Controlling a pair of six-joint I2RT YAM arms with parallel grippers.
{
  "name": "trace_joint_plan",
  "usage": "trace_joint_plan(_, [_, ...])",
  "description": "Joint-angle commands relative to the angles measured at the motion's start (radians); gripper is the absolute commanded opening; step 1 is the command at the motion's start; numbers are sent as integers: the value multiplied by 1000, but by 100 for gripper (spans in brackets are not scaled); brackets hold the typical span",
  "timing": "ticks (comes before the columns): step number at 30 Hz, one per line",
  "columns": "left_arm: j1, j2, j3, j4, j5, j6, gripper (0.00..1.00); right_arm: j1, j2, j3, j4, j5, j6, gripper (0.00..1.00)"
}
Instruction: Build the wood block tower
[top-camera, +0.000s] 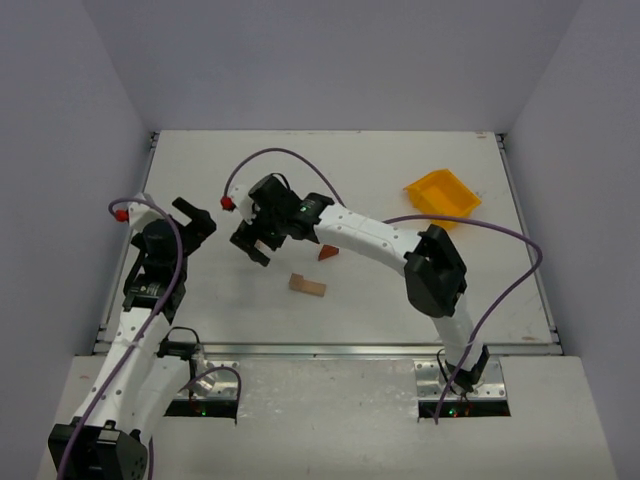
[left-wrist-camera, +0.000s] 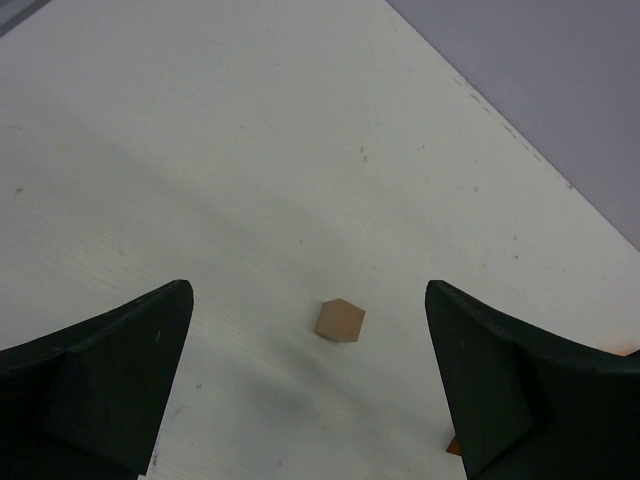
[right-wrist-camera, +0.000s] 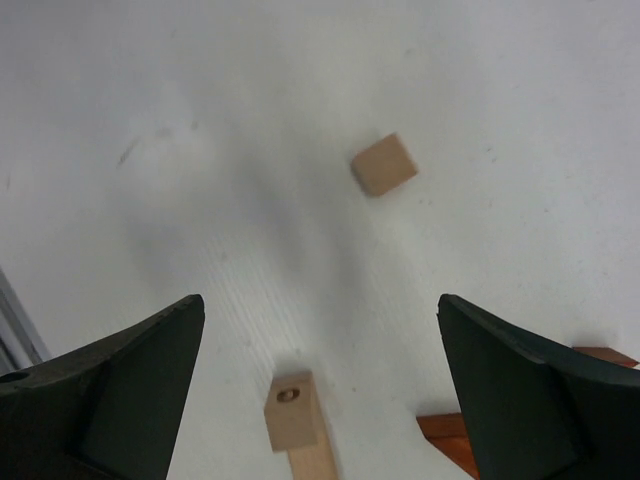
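1. Right gripper (right-wrist-camera: 320, 300) is seen with its jaws spread wide and nothing held. It hangs above the table (top-camera: 400, 300), over the loose blocks left of the table's middle.
2. Left gripper (left-wrist-camera: 307, 290) is likewise spread apart and empty. It is held over the left part of the table.
3. No wood block tower (top-camera: 307, 285) stands yet; its pieces lie singly on the table, none stacked.
4. A small tan cube (right-wrist-camera: 384, 164) lies apart from a long tan block (right-wrist-camera: 298, 425), which has a hole in its end. A reddish-brown block (right-wrist-camera: 450, 445) lies near the long one and is partly hidden by the right gripper's finger.
5. The step in hand is judged to be the opening pick-up, with a first block yet to be grasped.
6. For the next move, one gripper would have to be lowered with its jaws astride a block and closed squarely on two flat faces. The block would then be carried onto another and set down level.
7. Four blocks are counted: two tan and two reddish-brown. One yellow bin (top-camera: 442, 195) is counted, at the far right and well apart from the blocks.
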Motion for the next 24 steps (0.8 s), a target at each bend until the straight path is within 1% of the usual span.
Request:
trace_joint_plan(1, [-2, -22, 45, -25, -88, -54, 100, 3, 108, 117, 39, 273, 427, 99])
trace_joint_plan(2, [-2, -20, 51, -38, -100, -69, 100, 5, 129, 162, 27, 314, 478, 99])
trace_joint_plan(5, [-2, -6, 66, -82, -138, -98, 100, 9, 194, 220, -7, 423, 596, 99])
trace_joint_plan(8, [-2, 10, 72, -91, -141, -111, 100, 28, 229, 252, -7, 494, 619, 99])
trace_joint_plan(13, [-2, 17, 73, -77, -104, -96, 100, 51, 263, 268, 32, 505, 621, 99])
trace_joint_plan(16, [-2, 14, 68, -74, -94, -95, 100, 59, 277, 266, 92, 482, 631, 99])
trace_joint_plan(20, [-2, 14, 64, -63, -82, -90, 100, 63, 326, 312, 104, 506, 647, 99])
trace_joint_plan(21, [-2, 15, 64, -62, -81, -88, 100, 63, 336, 316, 107, 511, 651, 98])
trace_joint_plan(24, [-2, 14, 63, -62, -77, -87, 100, 63, 367, 325, 106, 553, 659, 92])
